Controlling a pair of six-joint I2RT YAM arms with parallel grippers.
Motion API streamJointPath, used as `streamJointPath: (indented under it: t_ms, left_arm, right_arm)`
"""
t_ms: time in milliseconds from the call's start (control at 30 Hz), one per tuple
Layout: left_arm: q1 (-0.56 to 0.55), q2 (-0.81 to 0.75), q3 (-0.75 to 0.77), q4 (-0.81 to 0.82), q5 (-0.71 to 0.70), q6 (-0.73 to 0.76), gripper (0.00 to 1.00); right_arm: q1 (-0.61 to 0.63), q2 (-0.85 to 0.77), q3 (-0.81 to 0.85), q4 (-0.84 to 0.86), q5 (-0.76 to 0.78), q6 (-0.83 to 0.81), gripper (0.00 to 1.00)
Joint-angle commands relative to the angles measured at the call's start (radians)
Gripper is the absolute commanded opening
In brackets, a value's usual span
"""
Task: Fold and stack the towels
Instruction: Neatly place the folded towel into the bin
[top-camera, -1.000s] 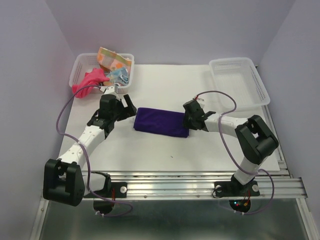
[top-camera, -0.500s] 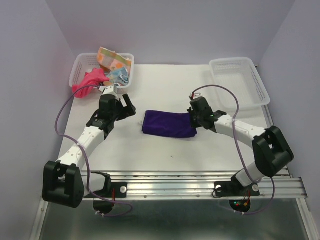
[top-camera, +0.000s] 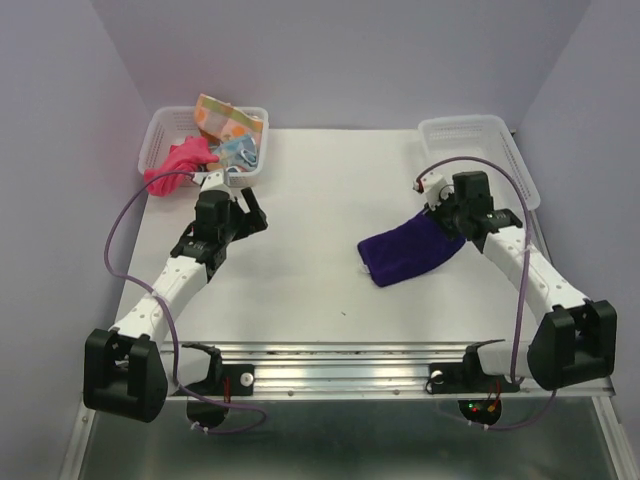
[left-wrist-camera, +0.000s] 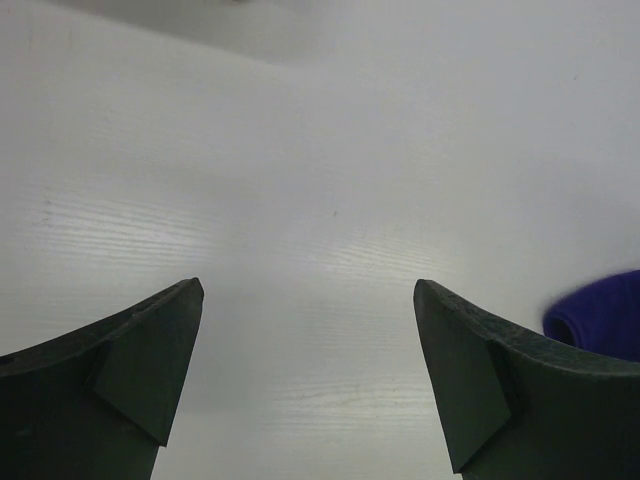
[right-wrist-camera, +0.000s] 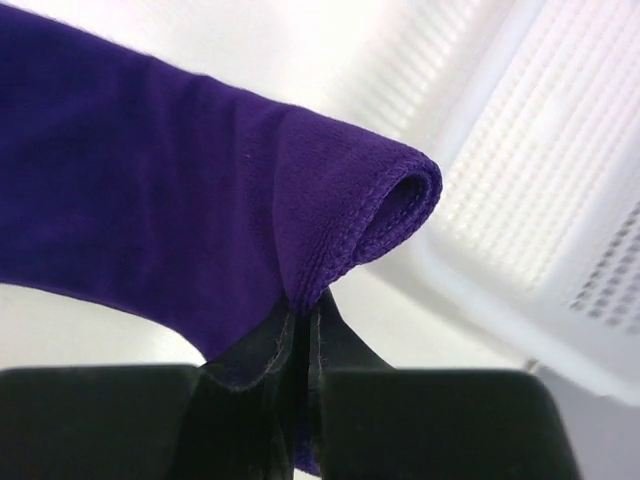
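A folded dark purple towel (top-camera: 408, 251) lies at the table's right, its far end lifted by my right gripper (top-camera: 455, 217), which is shut on that end. In the right wrist view the purple towel (right-wrist-camera: 160, 200) bunches between the closed fingers (right-wrist-camera: 340, 340), just short of the empty white basket (right-wrist-camera: 540, 200). My left gripper (top-camera: 250, 208) hovers open over bare table at the left, nothing between its fingers (left-wrist-camera: 150, 350); a purple towel corner (left-wrist-camera: 600, 315) shows at its right edge. A pink towel (top-camera: 178, 162), a light-blue patterned towel (top-camera: 238, 150) and an orange-yellow patterned towel (top-camera: 225, 118) sit in the left basket (top-camera: 165, 125).
An empty white mesh basket (top-camera: 478, 160) stands at the back right, close to the right gripper. Lilac walls close in both sides and the back. A metal rail (top-camera: 400, 365) runs along the table's near edge.
The right gripper closed on the purple towel's end and dragged it from the table's middle toward the right basket. The left arm barely moved.
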Motion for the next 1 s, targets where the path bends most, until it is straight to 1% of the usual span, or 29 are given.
streamJointPath:
  t_ms: [0,33,67,133,167,200,233,300,433,567,633,700,800,900,933,967]
  left_arm:
    - [0.004,-0.013,0.014,0.02,-0.043,0.035,0.99]
    - [0.005,-0.013,0.021,0.014,-0.068,0.037,0.99]
    - [0.005,-0.013,0.025,0.014,-0.081,0.036,0.99]
    - [0.005,-0.019,0.018,0.017,-0.09,0.042,0.99]
    - [0.005,-0.019,0.018,0.017,-0.102,0.043,0.99]
    - [0.005,-0.019,0.027,0.014,-0.108,0.043,0.99]
    - [0.005,-0.019,0.028,0.014,-0.113,0.043,0.99]
    - [0.005,-0.018,0.034,0.014,-0.115,0.051,0.99]
    - [0.005,-0.025,0.034,0.014,-0.173,0.053,0.99]
    - [0.005,-0.045,0.024,0.014,-0.204,0.054,0.99]
    - [0.005,-0.053,0.021,0.014,-0.219,0.052,0.99]
    - [0.005,-0.059,0.018,0.014,-0.225,0.052,0.99]
    - [0.005,-0.074,0.011,0.014,-0.233,0.054,0.99]
    - [0.005,-0.088,0.004,0.014,-0.248,0.051,0.99]
    - [0.005,-0.091,0.001,0.014,-0.251,0.049,0.99]
    - [0.005,-0.093,0.001,0.014,-0.253,0.048,0.99]
  right_arm:
    - [-0.03,0.02,0.192,-0.139,-0.152,-0.355,0.01]
    - [-0.03,0.037,0.226,-0.182,-0.157,-0.388,0.01]
    - [-0.032,0.048,0.247,-0.203,-0.084,-0.399,0.01]
    - [-0.033,0.051,0.255,-0.194,-0.05,-0.422,0.01]
    - [-0.033,0.045,0.255,-0.212,-0.068,-0.521,0.01]
    - [-0.033,0.039,0.254,-0.229,-0.084,-0.567,0.01]
    - [-0.033,0.028,0.254,-0.265,-0.081,-0.639,0.01]
    - [-0.035,0.007,0.257,-0.33,-0.058,-0.728,0.01]
    - [-0.058,-0.038,0.277,-0.436,-0.012,-0.848,0.01]
    - [-0.078,-0.065,0.33,-0.555,0.039,-0.921,0.01]
    - [-0.097,-0.073,0.324,-0.566,0.077,-0.936,0.01]
    - [-0.125,-0.093,0.291,-0.56,0.114,-0.95,0.01]
    - [-0.192,-0.119,0.26,-0.519,0.12,-0.987,0.01]
    - [-0.254,-0.153,0.208,-0.392,0.152,-0.996,0.01]
    - [-0.28,-0.157,0.159,-0.27,0.171,-0.99,0.01]
    - [-0.291,-0.156,0.134,-0.2,0.213,-0.993,0.01]
